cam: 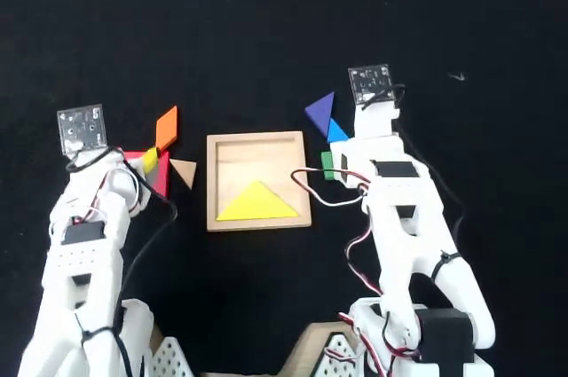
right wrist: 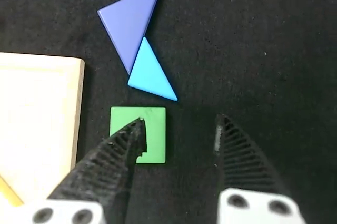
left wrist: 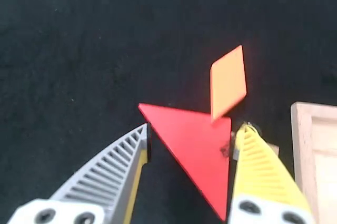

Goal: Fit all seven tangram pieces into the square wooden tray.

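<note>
The square wooden tray [cam: 257, 137] lies on the black counter [cam: 266, 49] between my two arms. It holds one piece so far, the yellow triangle [cam: 256, 203], which lies flat against the near rim. I judge six pieces are still to go in.

The other pieces lie in two groups, one to each side of the tray, so each arm can work its own share. On my left are the red triangle [left wrist: 195, 150], the orange parallelogram [left wrist: 228, 81] touching the red one's far edge, and a small tan triangle [cam: 185, 172] just beside the tray. My left tool [left wrist: 194, 129] stands open astride the red triangle, a finger close by each side. That looks set for a pinch across the piece, though I cannot tell whether the pads press on it yet.

On my right, the purple triangle [right wrist: 130, 21] and the light blue triangle [right wrist: 150, 74] touch along an edge, with the green square [right wrist: 150, 129] nearest the tray. My right tool [right wrist: 180, 123] is open too. One finger hangs over the square and the other over bare counter beside it, so it is not yet centred on the piece.
</note>
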